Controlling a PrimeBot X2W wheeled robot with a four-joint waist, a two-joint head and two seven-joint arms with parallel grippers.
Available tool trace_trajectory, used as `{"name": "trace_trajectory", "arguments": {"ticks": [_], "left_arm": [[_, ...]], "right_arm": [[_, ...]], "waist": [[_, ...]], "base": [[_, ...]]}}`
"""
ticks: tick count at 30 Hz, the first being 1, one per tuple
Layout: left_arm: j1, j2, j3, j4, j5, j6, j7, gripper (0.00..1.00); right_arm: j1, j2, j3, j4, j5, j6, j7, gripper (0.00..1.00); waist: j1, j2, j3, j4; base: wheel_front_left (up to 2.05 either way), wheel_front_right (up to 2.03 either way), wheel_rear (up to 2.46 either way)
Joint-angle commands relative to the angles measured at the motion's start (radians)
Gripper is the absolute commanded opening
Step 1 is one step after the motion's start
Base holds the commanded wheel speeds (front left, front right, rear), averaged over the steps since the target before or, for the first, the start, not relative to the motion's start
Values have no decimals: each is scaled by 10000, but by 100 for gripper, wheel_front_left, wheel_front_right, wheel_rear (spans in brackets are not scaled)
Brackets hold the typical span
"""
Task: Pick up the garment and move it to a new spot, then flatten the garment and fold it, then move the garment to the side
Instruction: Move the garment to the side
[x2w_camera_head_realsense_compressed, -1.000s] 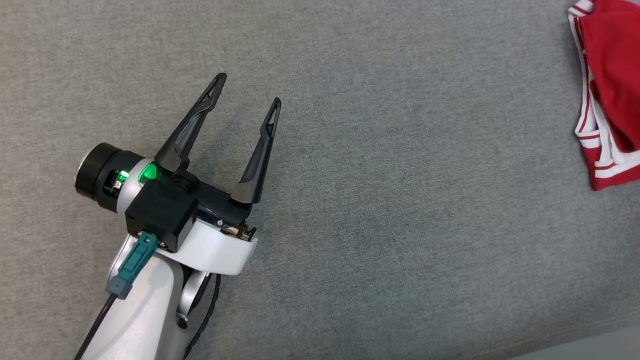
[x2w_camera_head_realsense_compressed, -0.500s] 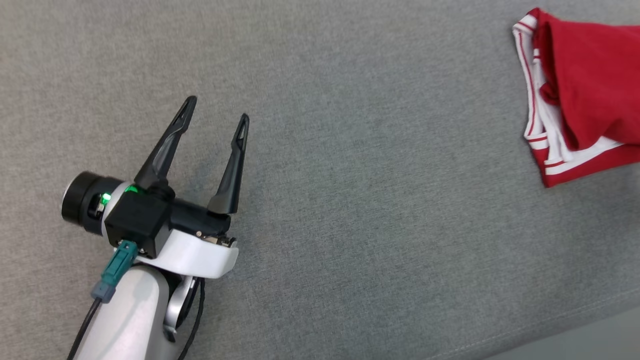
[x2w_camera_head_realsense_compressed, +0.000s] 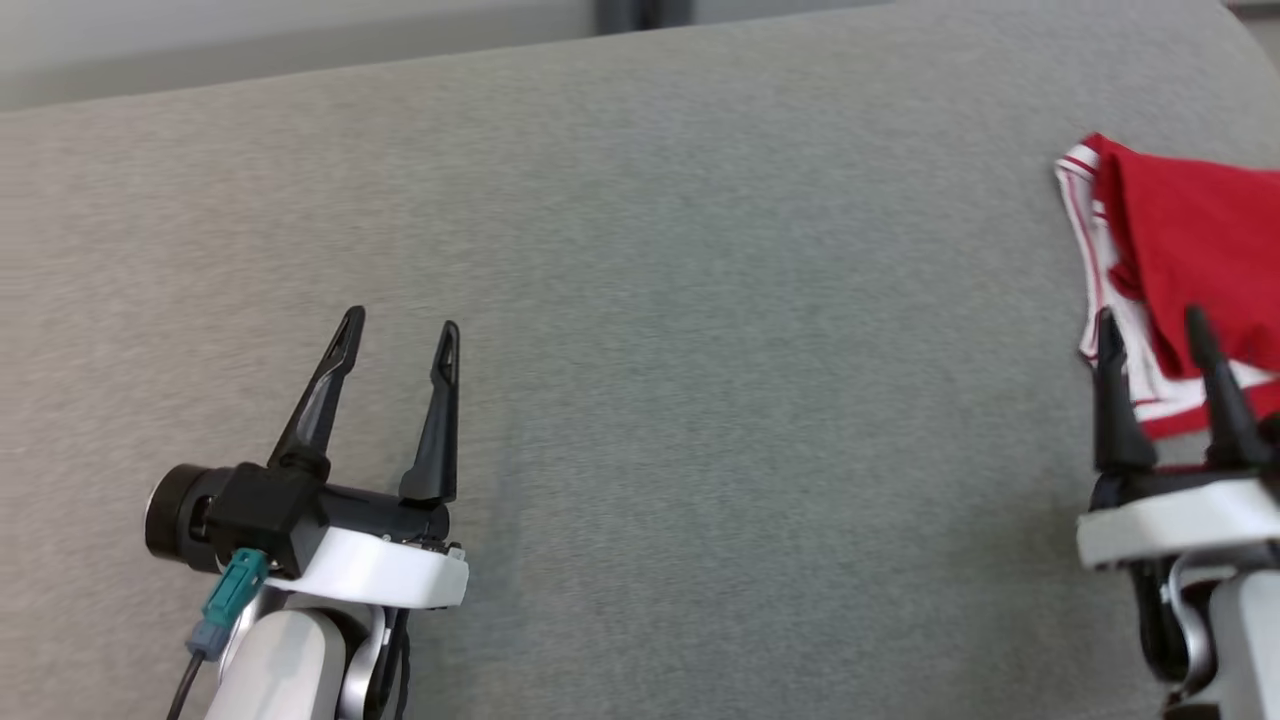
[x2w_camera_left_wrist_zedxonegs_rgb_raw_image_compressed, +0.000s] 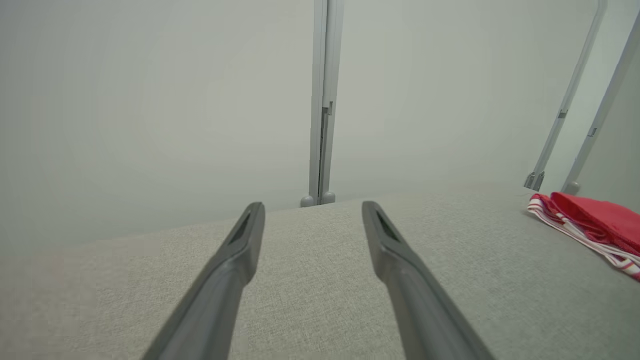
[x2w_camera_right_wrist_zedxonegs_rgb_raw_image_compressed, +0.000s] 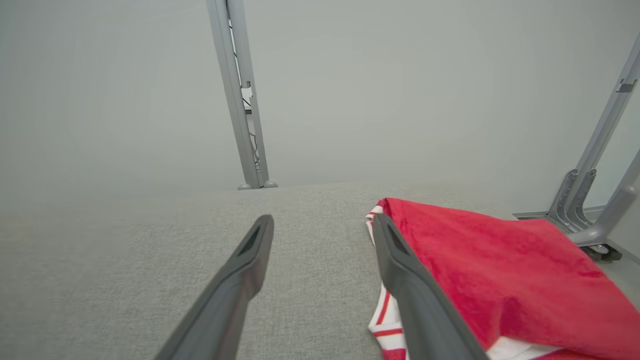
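The left gripper (x2w_camera_head_realsense_compressed: 400, 322) and right gripper (x2w_camera_head_realsense_compressed: 1148, 320) are hovering over the grey surface (x2w_camera_head_realsense_compressed: 700, 300), each holding its 2 fingers spread and pinching nothing. The red-and-white garment (x2w_camera_head_realsense_compressed: 1190, 230) is lying at the right gripper's fingertips, well right of the left gripper.

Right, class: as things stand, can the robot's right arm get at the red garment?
Probably yes. The right end effector is open, the red garment lies right by its fingertips on the grey surface, and nothing stands between.
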Motion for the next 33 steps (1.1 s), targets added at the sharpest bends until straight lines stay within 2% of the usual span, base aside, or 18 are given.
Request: {"name": "trace_trajectory", "arguments": {"ticks": [1, 7, 12, 33], "left_arm": [[158, 0, 101, 89, -90, 99, -93, 100], [490, 7, 341, 434, -245, 316, -242, 100], [915, 165, 658, 687, -289, 520, -322, 100], [2052, 457, 720, 1583, -669, 331, -340, 100]], "right_arm": [[315, 77, 12, -324, -126, -4, -48, 100], [1209, 450, -2, -1109, -415, -4, -47, 100], [1808, 575, 72, -1394, -629, -4, -46, 100], [3644, 600, -156, -2425, -684, -4, 810, 100]], "waist": [[0, 0, -396, 709], [0, 0, -795, 1533], [0, 0, -1190, 1880], [0, 0, -2743, 1677]], "base": [[0, 0, 0], [0, 0, 0], [0, 0, 0], [0, 0, 0]]}}
